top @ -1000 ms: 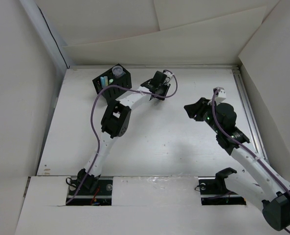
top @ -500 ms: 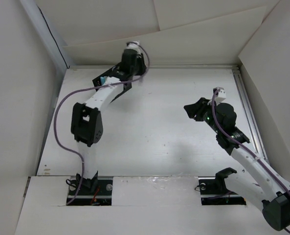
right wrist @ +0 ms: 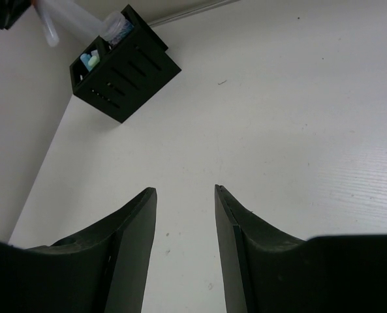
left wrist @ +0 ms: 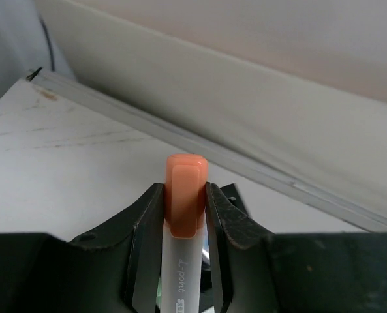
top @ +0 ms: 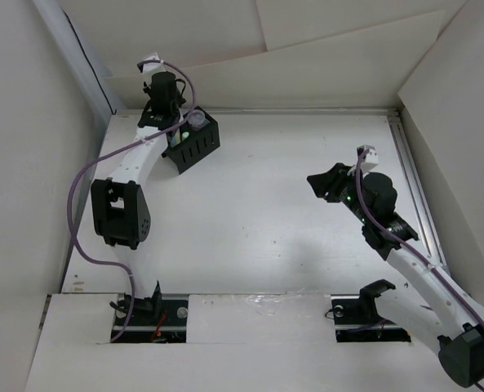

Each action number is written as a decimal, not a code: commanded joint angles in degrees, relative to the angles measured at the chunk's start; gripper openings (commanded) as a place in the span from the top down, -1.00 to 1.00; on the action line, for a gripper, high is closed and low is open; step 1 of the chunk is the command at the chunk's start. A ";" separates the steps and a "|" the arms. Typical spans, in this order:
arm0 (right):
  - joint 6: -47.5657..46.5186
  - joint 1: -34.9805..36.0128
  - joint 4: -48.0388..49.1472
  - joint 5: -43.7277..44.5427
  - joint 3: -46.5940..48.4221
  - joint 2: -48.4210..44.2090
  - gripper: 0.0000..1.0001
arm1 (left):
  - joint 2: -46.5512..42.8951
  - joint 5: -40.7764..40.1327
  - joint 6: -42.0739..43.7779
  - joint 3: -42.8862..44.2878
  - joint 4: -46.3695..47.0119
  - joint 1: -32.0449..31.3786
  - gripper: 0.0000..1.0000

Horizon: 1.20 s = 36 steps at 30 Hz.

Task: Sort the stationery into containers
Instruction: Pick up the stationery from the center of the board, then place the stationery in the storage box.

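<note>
White panels close in the counter [top: 266, 237] on the left [top: 29, 180], back and right, and a metal rail [left wrist: 102, 104] runs along its far edge at the foot of the back wall [left wrist: 258, 91]. One black organiser [top: 199, 147] stands in the far-left corner, turned at an angle to the counter edges, near the left wall and the rail. Three things show in its compartments: one pale green stick [top: 175, 137], one light blue stick [right wrist: 85, 59] beside it, and one pale round roll [top: 197, 120] in the far compartment. The left end effector [left wrist: 184, 195] hangs over the organiser's far-left side, clamped on one grey stick with an orange tip [left wrist: 178, 267]. The tip pokes out past the fingers toward the back wall, and a dark corner of the organiser shows just behind them. The left arm's purple cable [top: 73, 220] loops out toward the left wall. The right end effector [right wrist: 185, 190] is on the right side of the counter, spread apart and holding nothing, aimed toward the organiser. A broad stretch of white counter lies between the two.
</note>
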 commanded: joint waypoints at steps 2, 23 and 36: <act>-0.05 -0.44 2.39 -0.65 0.26 -0.37 0.06 | 0.99 -7.32 3.12 -1.47 4.38 -0.24 0.58; -0.05 -0.44 2.39 -0.65 0.26 1.22 0.06 | 6.10 -14.45 8.04 -7.88 13.69 -0.24 0.58; -0.05 -0.44 2.91 -0.65 0.26 1.22 0.06 | 5.49 -16.73 9.62 -12.62 18.09 -0.24 0.55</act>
